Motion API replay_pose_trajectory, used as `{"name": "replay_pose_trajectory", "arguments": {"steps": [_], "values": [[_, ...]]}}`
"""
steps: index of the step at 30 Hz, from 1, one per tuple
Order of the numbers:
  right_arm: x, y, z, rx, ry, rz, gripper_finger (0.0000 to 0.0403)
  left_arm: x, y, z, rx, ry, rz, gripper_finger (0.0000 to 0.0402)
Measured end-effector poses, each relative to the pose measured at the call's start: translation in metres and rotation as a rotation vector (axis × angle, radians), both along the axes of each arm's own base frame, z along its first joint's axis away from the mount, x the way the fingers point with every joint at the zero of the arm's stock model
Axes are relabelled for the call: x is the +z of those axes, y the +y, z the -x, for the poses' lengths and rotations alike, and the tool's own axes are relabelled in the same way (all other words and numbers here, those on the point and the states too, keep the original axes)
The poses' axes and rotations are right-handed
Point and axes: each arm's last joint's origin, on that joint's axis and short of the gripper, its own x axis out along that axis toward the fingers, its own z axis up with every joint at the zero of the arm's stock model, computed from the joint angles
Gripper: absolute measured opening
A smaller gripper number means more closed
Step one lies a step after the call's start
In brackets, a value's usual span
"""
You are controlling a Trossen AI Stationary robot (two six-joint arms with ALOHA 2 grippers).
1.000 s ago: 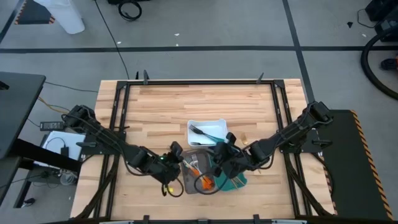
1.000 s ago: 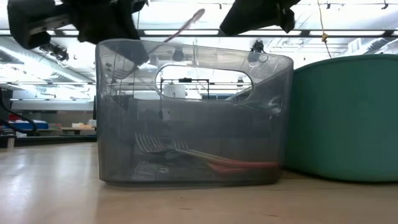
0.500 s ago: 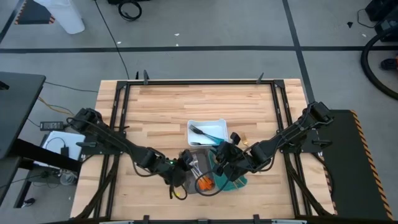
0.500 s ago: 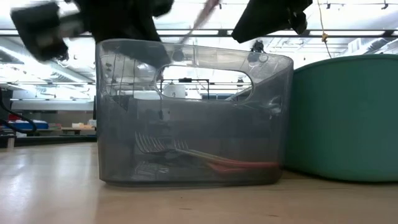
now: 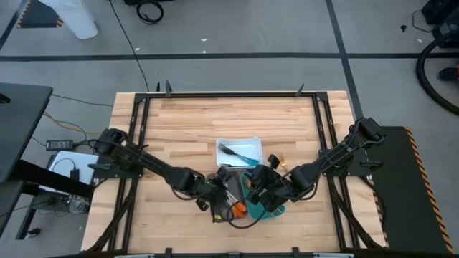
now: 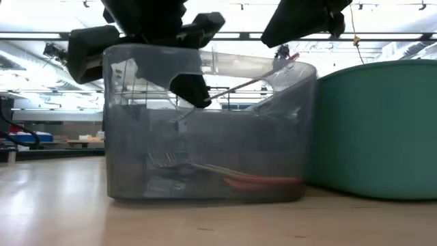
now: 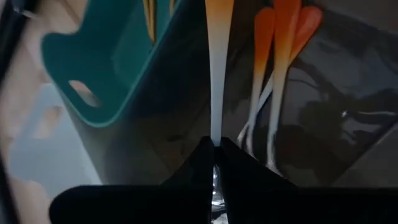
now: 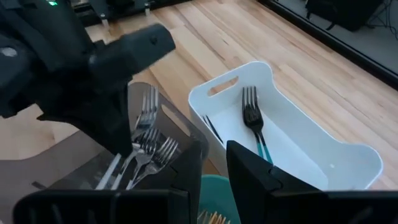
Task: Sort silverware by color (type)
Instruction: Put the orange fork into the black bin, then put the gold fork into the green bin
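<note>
Fingers of the left gripper (image 7: 214,148) are pinched on an orange-handled utensil (image 7: 217,56) over the grey tray (image 5: 228,193); right gripper (image 8: 213,163) is parted, empty, btwn grey tray & white tray (image 8: 323,155).

Grey translucent tray (image 6: 205,130) holds orange-handled silverware (image 7: 273,56) with silver heads; one orange-to-silver piece (image 7: 216,68) sits in the black left gripper (image 7: 214,146). White tray (image 8: 298,124) has a teal-handled fork (image 8: 254,118) with a dark head; teal tray (image 6: 375,130) shows gold-bronze handles (image 7: 149,12). Table (image 5: 186,122) is light striped wood; right gripper (image 8: 214,155) is black.
</note>
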Motion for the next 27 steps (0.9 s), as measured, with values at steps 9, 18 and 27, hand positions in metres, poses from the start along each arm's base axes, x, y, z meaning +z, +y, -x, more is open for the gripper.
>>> {"name": "replay_pose_trajectory", "arguments": {"steps": [9, 18, 27], "values": [[0.001, 0.003, 0.001, -0.003, -0.019, 0.0, 0.0086, -0.005, 0.01, -0.003, 0.039, 0.04, 0.102, 0.0019], [0.001, 0.003, 0.001, -0.007, -0.025, -0.007, 0.0086, -0.013, 0.008, -0.003, 0.034, 0.077, 0.095, 0.008], [0.0, 0.003, 0.001, -0.006, -0.013, -0.052, 0.0086, 0.006, 0.003, 0.006, 0.024, 0.03, 0.088, 0.01]]}}
